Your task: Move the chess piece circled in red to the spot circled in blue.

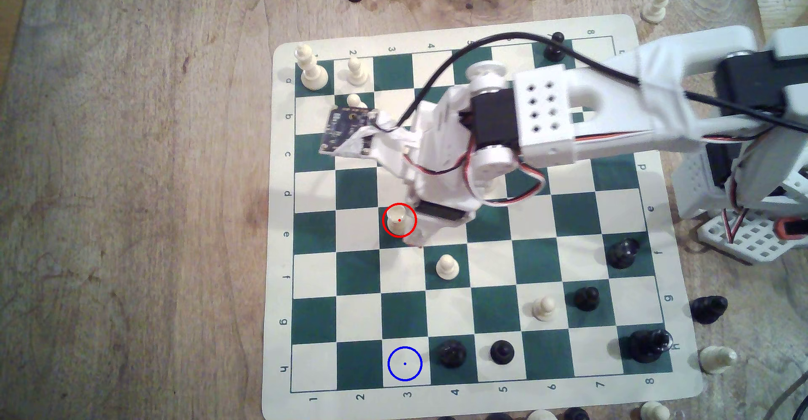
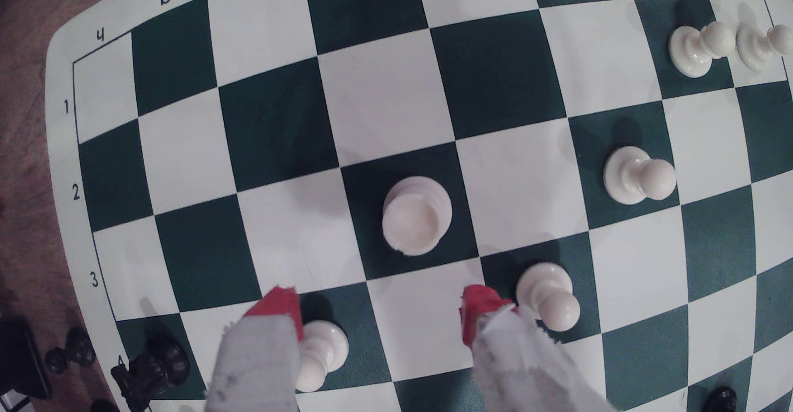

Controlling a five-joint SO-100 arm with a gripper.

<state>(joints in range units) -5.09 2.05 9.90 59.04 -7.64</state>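
Nearest the wrist camera, the white gripper (image 2: 377,309) with red-taped fingertips (image 2: 276,307) hangs spread wide and empty above the green-and-cream vinyl chess board (image 2: 274,120), with the short, stout cream-white plastic chess piece with a flat cup-like top (image 2: 416,217) upright on its dark green square just beyond the open jaws. Two ball-headed cream pawns (image 2: 319,354) stand close by the tips, one beside each, so a careless descent could probably knock one over. In the exterior view, left to right, the red-circled chess piece (image 1: 398,219) sits beside the arm (image 1: 546,114), well apart from the blue-circled cream spot (image 1: 405,363), beside which a black piece (image 1: 451,352) could be clipped when placing.
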